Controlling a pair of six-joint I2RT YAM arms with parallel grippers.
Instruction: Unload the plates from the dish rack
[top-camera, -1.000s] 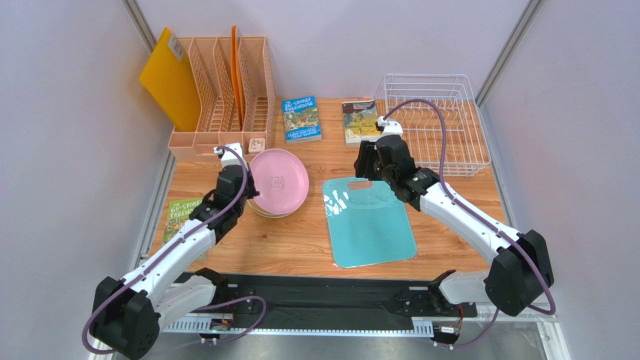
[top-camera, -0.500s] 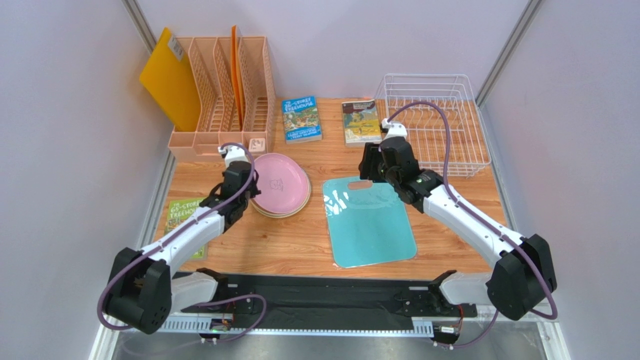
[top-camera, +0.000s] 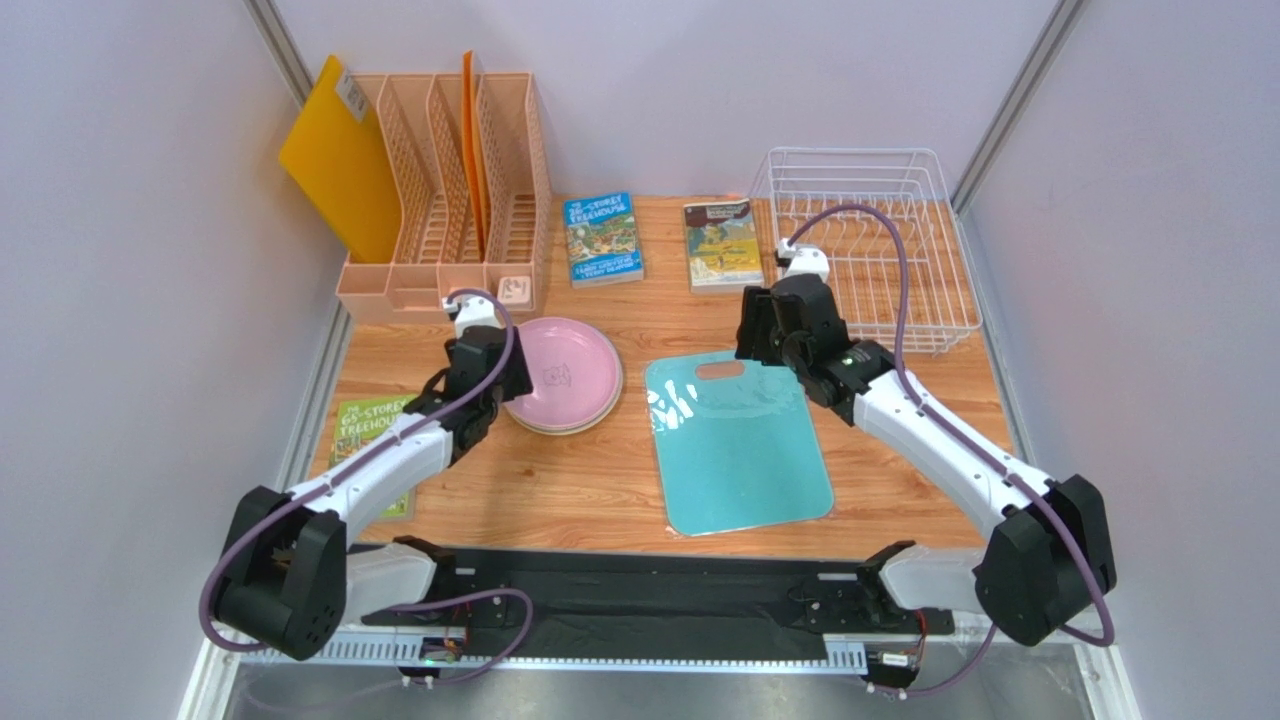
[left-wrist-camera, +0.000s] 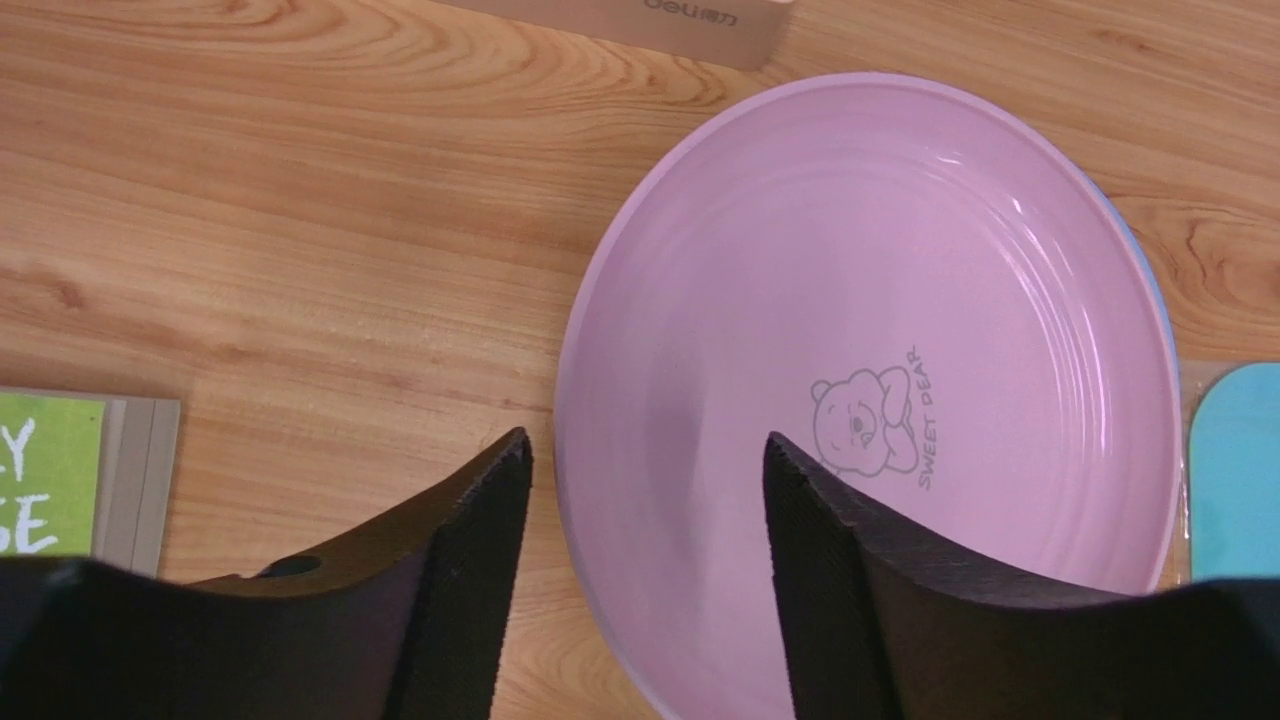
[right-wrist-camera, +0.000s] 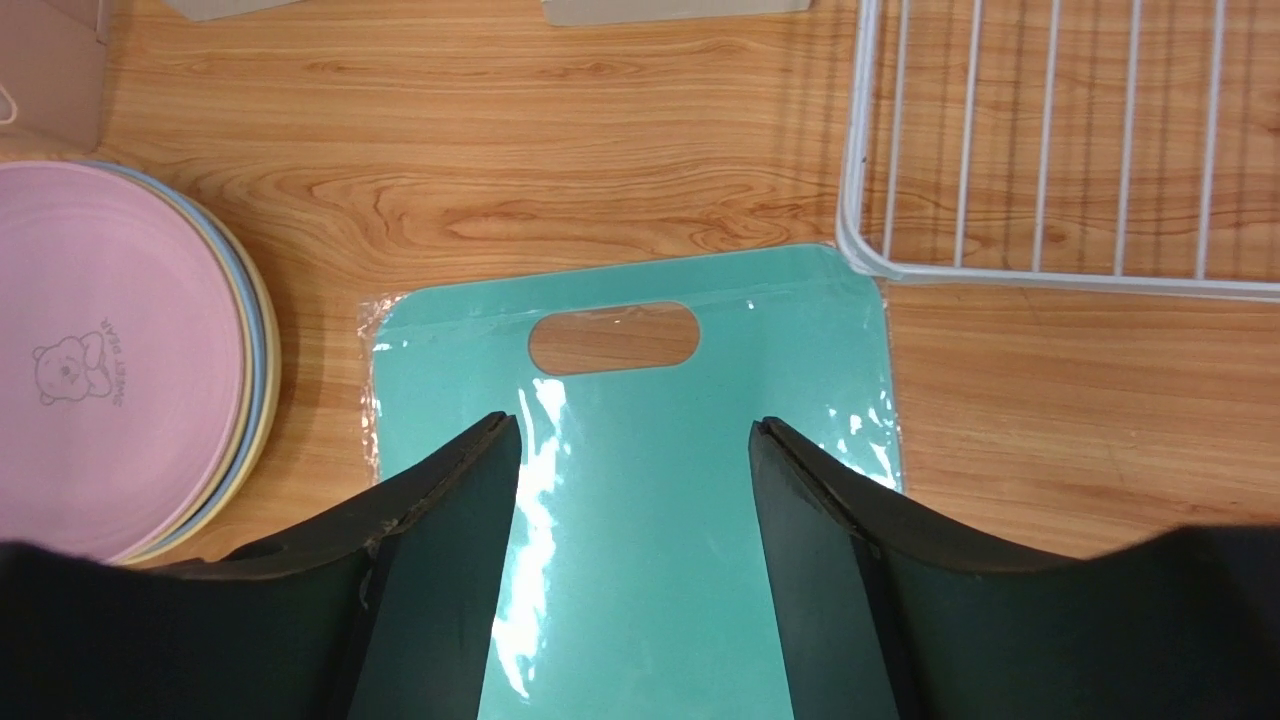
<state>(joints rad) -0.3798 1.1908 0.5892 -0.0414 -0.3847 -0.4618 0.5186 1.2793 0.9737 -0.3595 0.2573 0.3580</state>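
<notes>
Several round matte plates (top-camera: 564, 375), pink on top, lie stacked on the wooden table (top-camera: 601, 480), well apart from the white wire dish rack (top-camera: 849, 152). The left gripper (left-wrist-camera: 646, 443) hovers over their rim, jaws apart. A flat teal cutting board (top-camera: 739, 443) lies between, under the right gripper (right-wrist-camera: 631, 425), whose jaws are spread and empty.

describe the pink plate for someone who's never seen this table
On the wooden table, look in front of the peach file organizer, left of the teal cutting board. A short stack of plates sits there. The pink plate is the top one, with a small bear logo.
</notes>
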